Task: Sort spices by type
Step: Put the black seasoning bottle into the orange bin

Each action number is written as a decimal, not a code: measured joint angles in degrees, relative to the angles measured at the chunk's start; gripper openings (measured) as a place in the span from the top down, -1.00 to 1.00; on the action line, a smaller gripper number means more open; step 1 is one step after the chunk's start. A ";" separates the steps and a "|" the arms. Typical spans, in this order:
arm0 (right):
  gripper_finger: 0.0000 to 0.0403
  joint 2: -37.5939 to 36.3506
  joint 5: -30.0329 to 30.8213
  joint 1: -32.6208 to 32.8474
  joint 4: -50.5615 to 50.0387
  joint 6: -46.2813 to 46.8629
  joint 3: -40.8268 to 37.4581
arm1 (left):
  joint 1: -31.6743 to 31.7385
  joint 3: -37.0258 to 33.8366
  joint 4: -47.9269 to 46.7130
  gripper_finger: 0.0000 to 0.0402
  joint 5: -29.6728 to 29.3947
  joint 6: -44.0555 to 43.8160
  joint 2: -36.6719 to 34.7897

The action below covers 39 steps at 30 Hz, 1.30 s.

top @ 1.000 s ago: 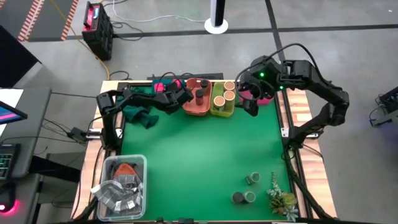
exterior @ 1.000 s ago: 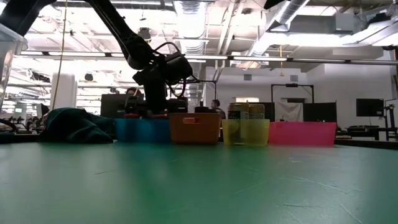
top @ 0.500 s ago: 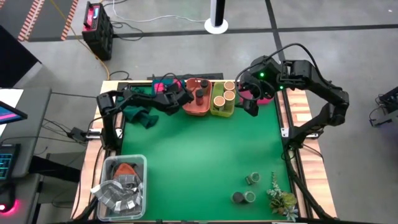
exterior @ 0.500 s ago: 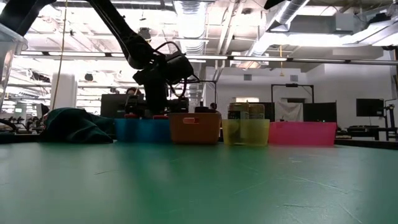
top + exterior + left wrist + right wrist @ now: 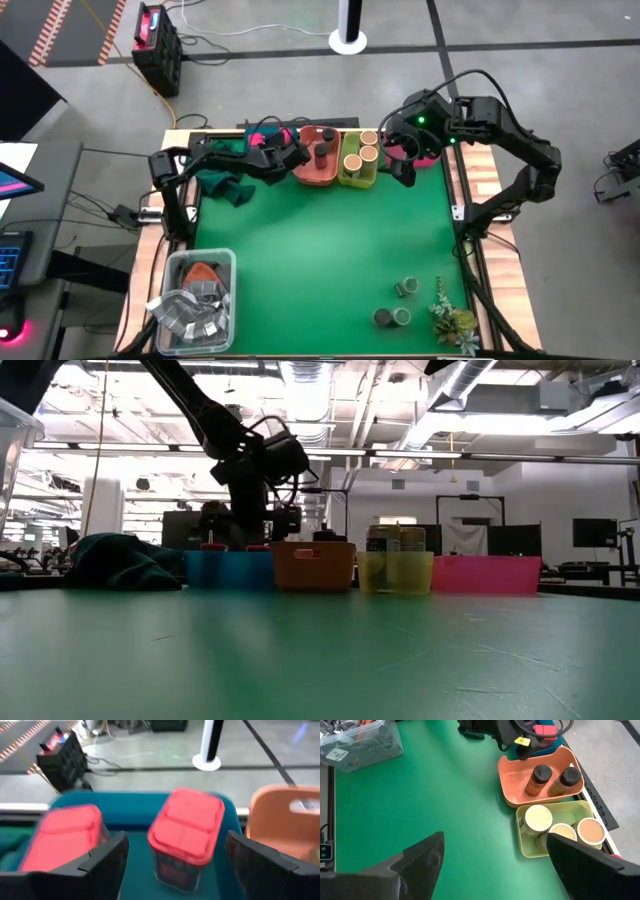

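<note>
While the left gripper [image 5: 293,153] hangs over the teal tray [image 5: 135,805] at the far edge of the green table [image 5: 320,250], its two dark fingers [image 5: 107,862] stand spread wide with nothing between them. Just below them, inside that tray, sit two pink-lidded spice boxes [image 5: 186,837], the nearer one upright, the other beside it. Next along the row, the orange tray [image 5: 520,795] holds two dark-lidded jars [image 5: 540,779], both upright. The yellow-green tray [image 5: 555,847] beside it carries three tan-topped cylinders [image 5: 538,818], packed close together. The right gripper [image 5: 402,172] hovers near the pink tray [image 5: 485,574] at the row's end, its fingers also parted and empty. Over at the near right corner of the table, two green-topped jars [image 5: 405,288] and a dark-topped one lie loose on the mat, close to a leafy sprig [image 5: 452,320]. A clear tub of grey packets [image 5: 195,300] rests at the near left corner, well apart from the trays.
</note>
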 joint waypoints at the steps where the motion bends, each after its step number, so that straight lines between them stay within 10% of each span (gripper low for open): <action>1: -0.88 0.00 0.00 0.00 0.02 -0.11 0.00 | 0.00 0.00 -0.20 -0.58 -0.48 0.00 -0.52; 18: -0.88 0.11 0.48 -0.07 0.56 -0.50 0.00 | -1.36 0.00 1.88 -0.58 0.19 8.23 -12.63; 33: -0.88 1.09 1.91 2.63 5.19 5.05 0.01 | -7.09 0.00 12.11 -0.52 65.20 31.52 -23.61; 39: -0.88 1.22 8.10 8.58 5.16 13.38 -3.75 | -13.55 0.02 4.25 -0.52 74.98 29.98 -26.61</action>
